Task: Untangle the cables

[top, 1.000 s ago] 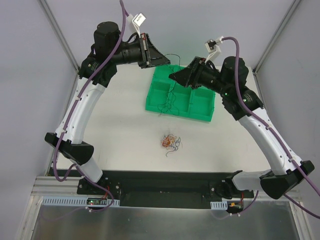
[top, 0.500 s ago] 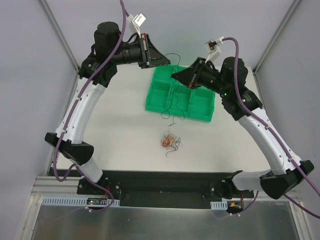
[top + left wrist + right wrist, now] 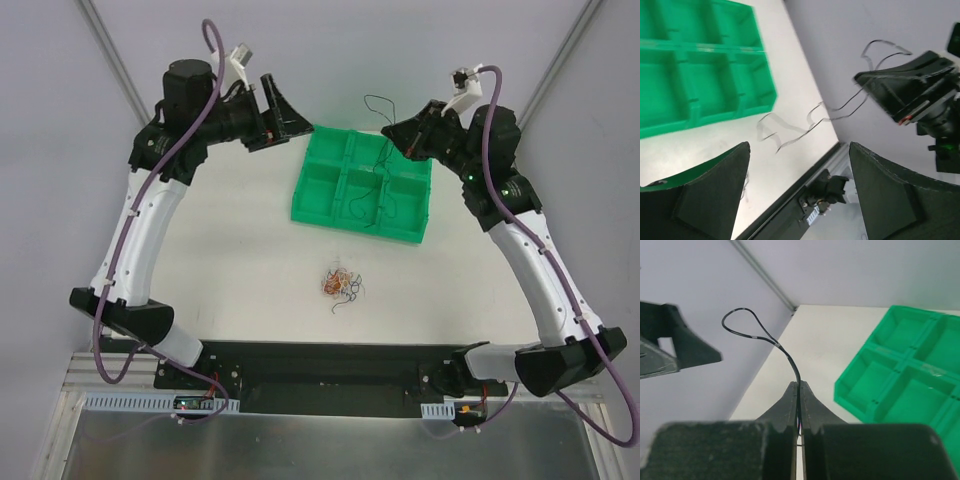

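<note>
Right gripper (image 3: 798,386) clenched a black wire (image 3: 788,357) (looped past its tips), left gripper (image 3: 799,150) hung released, cables (image 3: 340,283) lay tangled near green tray (image 3: 303,212).

Two grippers up: left gripper (image 3: 797,150), right gripper (image 3: 798,385); one green tray (image 3: 320,218).
One black wire (image 3: 756,336) pinched between the right jaws, six tray compartments, one cable tangle (image 3: 341,284) well below both jaws.

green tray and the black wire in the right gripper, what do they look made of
Green tray: likely moulded plastic, even bright green, faint sheen, thin divider walls. Black wire pinched in the right gripper: probably plastic-insulated wire, thin and smooth, holding a loop in the air; its core is not visible.
</note>
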You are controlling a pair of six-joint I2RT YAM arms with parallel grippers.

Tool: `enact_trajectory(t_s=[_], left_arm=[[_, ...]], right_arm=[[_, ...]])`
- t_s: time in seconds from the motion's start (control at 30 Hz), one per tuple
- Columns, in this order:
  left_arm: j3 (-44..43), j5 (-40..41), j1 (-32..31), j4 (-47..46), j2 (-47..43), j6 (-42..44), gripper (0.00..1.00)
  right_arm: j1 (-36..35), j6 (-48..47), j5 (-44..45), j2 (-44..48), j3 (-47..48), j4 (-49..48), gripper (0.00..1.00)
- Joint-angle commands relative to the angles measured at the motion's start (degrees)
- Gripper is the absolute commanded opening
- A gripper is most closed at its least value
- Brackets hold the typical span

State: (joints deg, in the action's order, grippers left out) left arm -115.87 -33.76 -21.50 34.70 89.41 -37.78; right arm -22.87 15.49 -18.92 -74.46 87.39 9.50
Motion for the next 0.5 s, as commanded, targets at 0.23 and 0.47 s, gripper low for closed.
enact_trajectory(t_s=[0.23,0.47], left_arm=[[14.17,7.21,5.59,9.25,-16.7,5.08,0.79],[17.79,8.18,5.59,9.33,-20.76,7.02,0.78]], right_arm=[[10.3,-7.92,-0.59,-7.45,-3.01,-6.94,0.0],[15.13,-11.97,-1.64,-12.98,-3.82,-8.71,0.0]])
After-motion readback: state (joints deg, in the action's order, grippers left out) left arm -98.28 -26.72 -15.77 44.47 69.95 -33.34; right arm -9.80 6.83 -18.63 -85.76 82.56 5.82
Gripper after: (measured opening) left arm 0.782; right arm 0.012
